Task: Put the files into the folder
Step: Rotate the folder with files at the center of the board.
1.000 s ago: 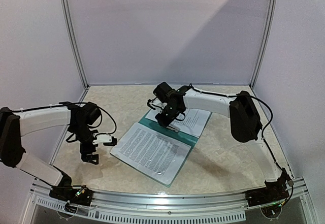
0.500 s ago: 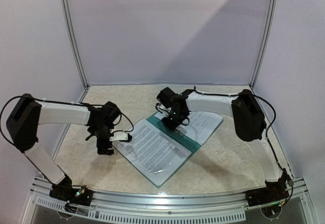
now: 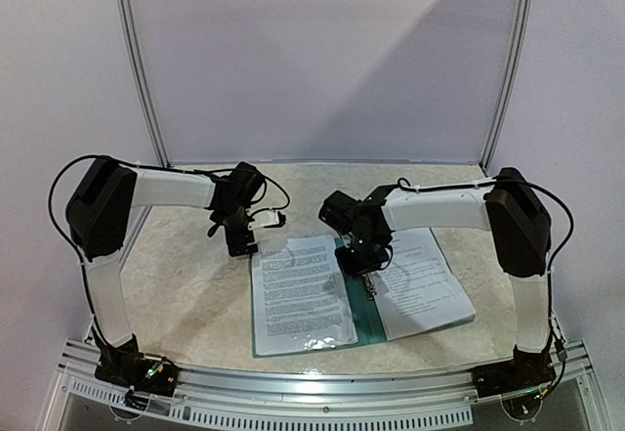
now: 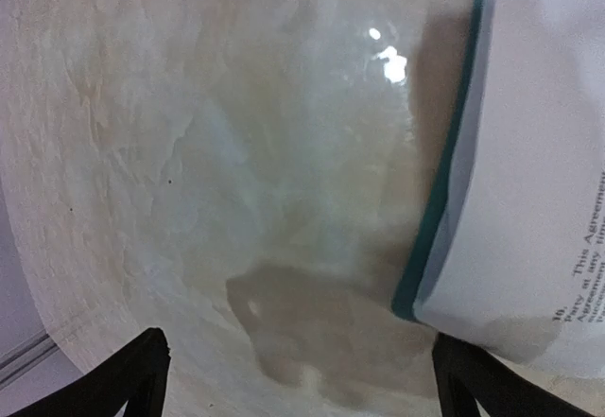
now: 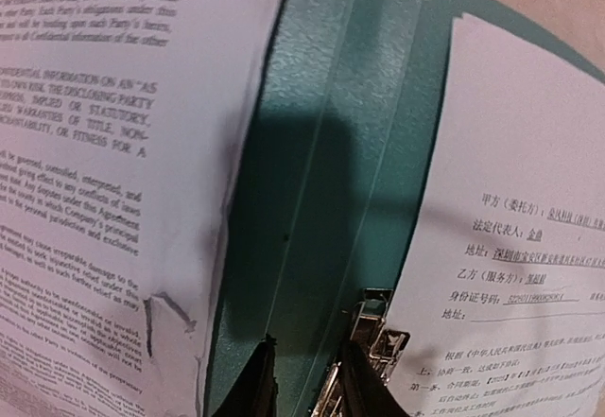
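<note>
The teal folder lies open and flat, its spine pointing toward the front edge. White printed files cover both halves: one sheet on the left cover and one on the right. My right gripper hangs low over the spine. Its jaws are only narrowly apart, showing teal between them, and the silver clip sits against the right finger. My left gripper stands wide open over bare table beside the folder's far left corner, holding nothing.
The beige marbled tabletop is ringed by white walls with metal posts. A metal rail runs along the front edge. The left sheet has a small tear near the spine.
The folder has swung from a diagonal to nearly square with the front edge. My right gripper moved right and nearer along the spine. The left gripper travelled from the left front to the folder's far corner.
</note>
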Robot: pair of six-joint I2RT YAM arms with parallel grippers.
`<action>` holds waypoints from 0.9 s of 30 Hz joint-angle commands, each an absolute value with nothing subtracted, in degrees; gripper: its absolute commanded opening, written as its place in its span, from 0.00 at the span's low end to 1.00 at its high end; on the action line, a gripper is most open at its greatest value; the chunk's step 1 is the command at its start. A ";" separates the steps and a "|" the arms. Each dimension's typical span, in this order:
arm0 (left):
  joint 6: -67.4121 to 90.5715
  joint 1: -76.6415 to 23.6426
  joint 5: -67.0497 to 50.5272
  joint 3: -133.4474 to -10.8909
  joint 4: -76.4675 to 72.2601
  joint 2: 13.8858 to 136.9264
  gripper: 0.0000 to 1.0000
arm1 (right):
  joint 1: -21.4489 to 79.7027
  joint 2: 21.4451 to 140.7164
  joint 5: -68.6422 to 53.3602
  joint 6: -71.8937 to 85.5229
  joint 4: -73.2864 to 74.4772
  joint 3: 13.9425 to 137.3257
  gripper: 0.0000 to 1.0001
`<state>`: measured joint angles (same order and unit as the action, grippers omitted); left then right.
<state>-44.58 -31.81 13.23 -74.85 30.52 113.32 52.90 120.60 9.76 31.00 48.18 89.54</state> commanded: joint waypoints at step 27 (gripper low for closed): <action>-26.52 -13.11 -31.63 -72.33 49.82 80.40 1.00 | 54.64 122.26 11.38 44.04 59.63 93.43 0.26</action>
<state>-29.15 -20.10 -18.39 -65.63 46.24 82.28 54.68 120.46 12.67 43.20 59.35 93.67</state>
